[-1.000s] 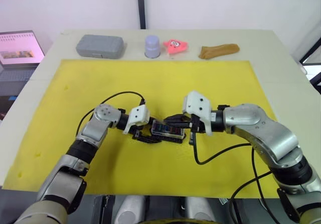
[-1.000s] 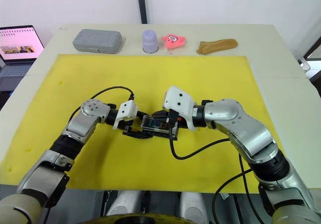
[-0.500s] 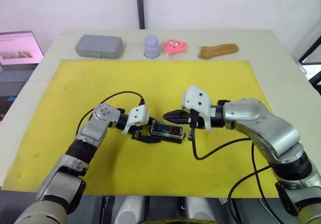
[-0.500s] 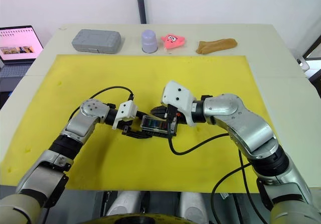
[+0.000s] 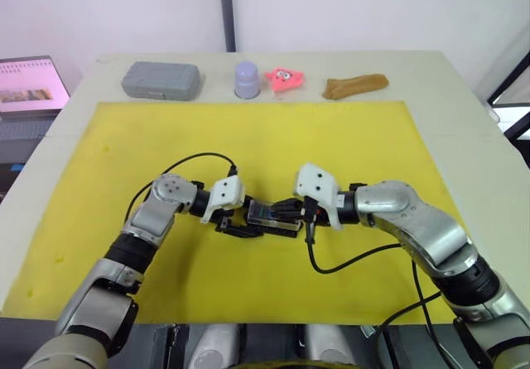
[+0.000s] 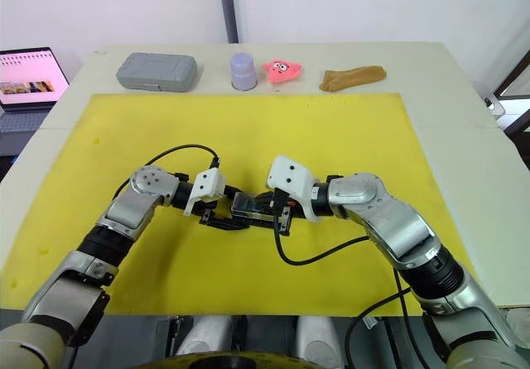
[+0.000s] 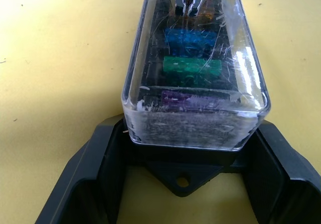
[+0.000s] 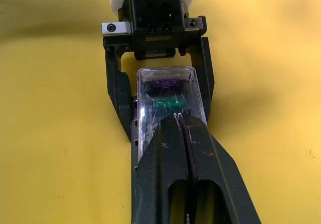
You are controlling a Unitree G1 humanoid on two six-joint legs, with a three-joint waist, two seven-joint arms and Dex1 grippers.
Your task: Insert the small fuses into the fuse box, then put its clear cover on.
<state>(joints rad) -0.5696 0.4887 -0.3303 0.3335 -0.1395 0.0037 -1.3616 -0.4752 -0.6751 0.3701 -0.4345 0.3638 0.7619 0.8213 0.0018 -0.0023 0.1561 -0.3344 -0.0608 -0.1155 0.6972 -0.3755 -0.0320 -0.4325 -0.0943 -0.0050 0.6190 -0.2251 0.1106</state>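
Clear cover [image 7: 194, 58] seated, right tool [image 8: 181, 128] pressing closed

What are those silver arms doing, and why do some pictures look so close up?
They are a robot's two arms. Two pictures come from cameras in its head, looking down at a yellow mat on a table. The close-up ones come from little cameras on its wrists.

In the middle lies a small black plastic fuse box with tiny coloured plastic fuses inside and a clear plastic cover on top. The left hand has its black fingers open around one end of the box. The right hand, fingers shut, presses on the cover.

At the far edge sit a grey plastic case, a lilac cup, a pink star toy and a brown lumpy thing.
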